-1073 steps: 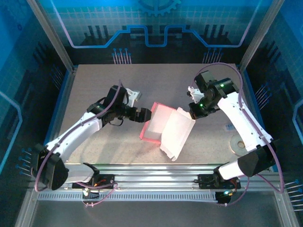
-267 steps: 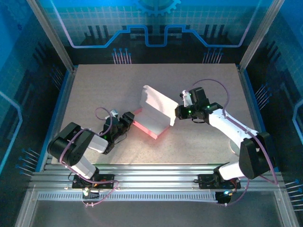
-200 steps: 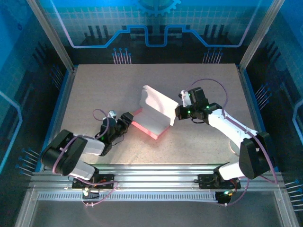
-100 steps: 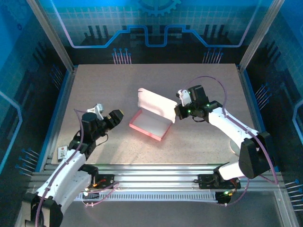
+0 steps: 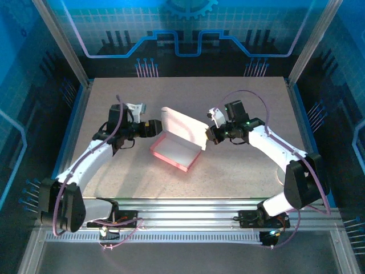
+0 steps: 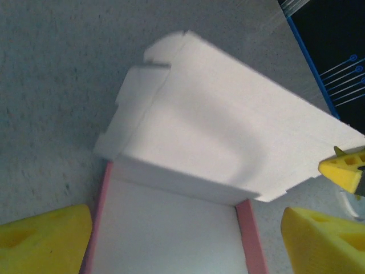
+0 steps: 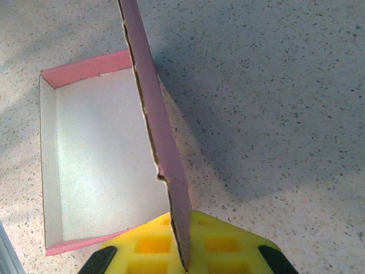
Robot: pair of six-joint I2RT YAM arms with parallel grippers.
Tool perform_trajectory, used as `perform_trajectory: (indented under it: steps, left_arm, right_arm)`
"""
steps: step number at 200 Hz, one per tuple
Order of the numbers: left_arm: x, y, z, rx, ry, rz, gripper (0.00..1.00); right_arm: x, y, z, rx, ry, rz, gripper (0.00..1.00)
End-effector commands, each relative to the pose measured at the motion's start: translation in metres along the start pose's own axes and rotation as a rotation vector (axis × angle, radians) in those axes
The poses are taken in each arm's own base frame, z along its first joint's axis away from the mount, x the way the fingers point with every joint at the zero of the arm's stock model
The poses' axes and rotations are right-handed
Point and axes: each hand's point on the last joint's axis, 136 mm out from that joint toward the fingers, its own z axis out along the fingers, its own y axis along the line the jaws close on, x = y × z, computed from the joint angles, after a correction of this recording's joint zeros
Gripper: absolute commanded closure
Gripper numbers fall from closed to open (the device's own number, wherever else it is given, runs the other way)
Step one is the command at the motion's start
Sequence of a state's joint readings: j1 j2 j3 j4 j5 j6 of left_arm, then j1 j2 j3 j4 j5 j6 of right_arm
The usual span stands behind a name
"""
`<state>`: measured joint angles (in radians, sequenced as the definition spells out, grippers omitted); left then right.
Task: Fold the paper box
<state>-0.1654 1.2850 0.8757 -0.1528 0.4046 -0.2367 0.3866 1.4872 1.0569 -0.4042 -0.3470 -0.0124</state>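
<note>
Top external: right gripper (image 7: pixel 181 251) clamps paper box (image 7: pixel 97 160) flap; left gripper (image 6: pixel 185 240) spread, facing box.

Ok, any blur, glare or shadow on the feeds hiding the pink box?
Top external: even light, blue cast around the edges, the thin pink cardboard box clear. Left wrist: soft focus, the box's pale lid washed out, the left claw's yellow fingers blurred. Right wrist: sharp; the lid throws a dark shadow on the speckled table.
</note>
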Motion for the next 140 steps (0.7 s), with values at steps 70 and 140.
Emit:
perform_trajectory:
  steps: [70, 140]
  left_arm:
    - [-0.037, 0.006, 0.044, 0.104, 0.131, 0.257, 0.12]
    - [-0.036, 0.015, 0.070, 0.144, 0.204, 0.267, 0.17]
  right_arm:
    - [-0.005, 0.004, -0.003, -0.026, -0.002, -0.024, 0.93]
    - [-0.006, 0.002, -0.003, -0.012, -0.004, -0.027, 0.93]
